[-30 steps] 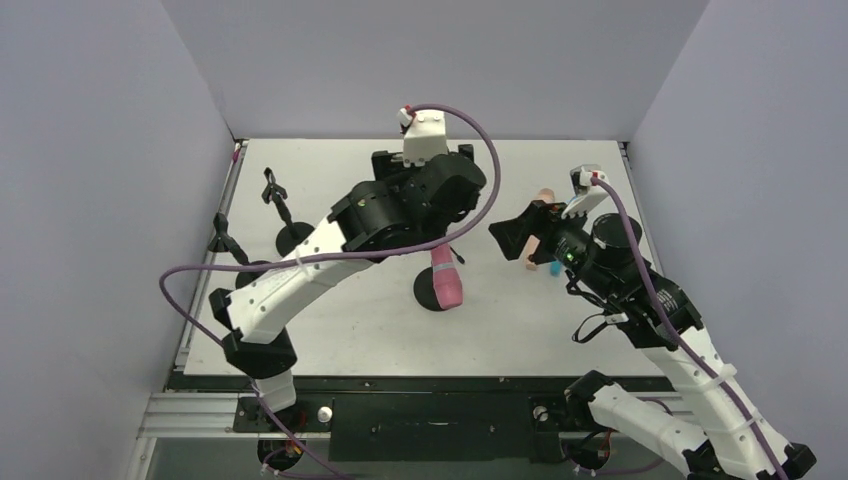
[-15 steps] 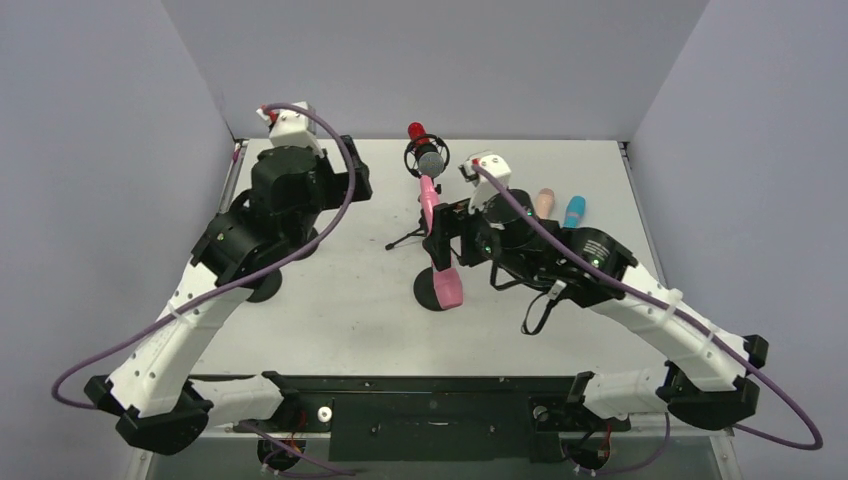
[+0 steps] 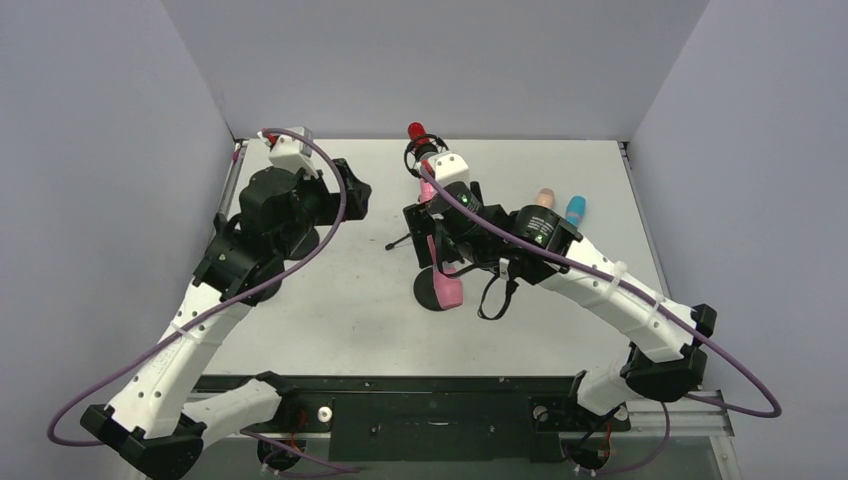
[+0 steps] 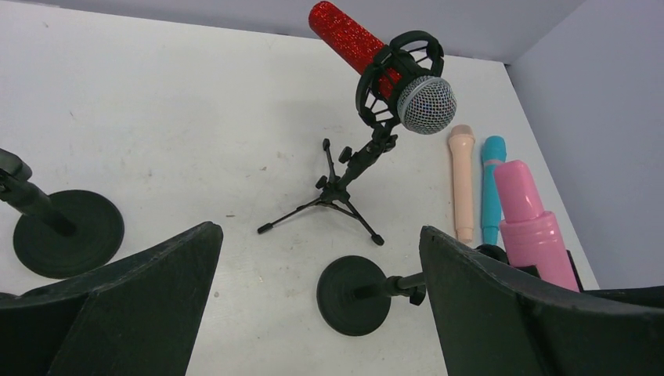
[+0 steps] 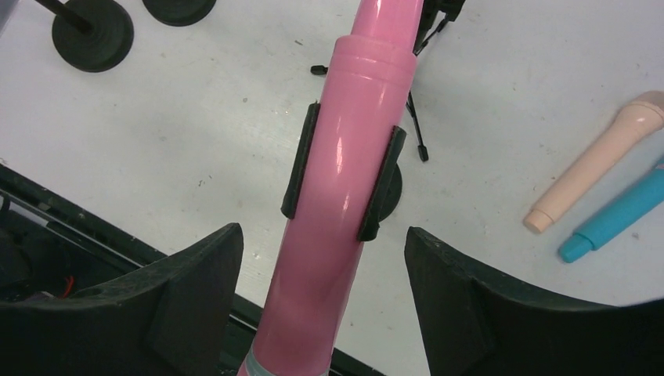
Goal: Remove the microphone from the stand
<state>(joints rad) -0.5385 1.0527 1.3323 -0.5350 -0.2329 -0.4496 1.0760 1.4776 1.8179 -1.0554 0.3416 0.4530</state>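
microphone (image 5: 337,196) in stand (image 5: 381,188), tripod (image 4: 338,192) behind

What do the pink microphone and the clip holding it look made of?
Pink microphone: smooth glossy plastic, judging by the bright highlights along its body. Clip: matte black, probably plastic or rubber; the look leaves that open.

Gloss beside matt
The pink microphone (image 5: 344,157) is smooth glossy plastic; the red microphone (image 4: 344,31) glitters, metal-mesh head; table (image 4: 156,117) matt white.
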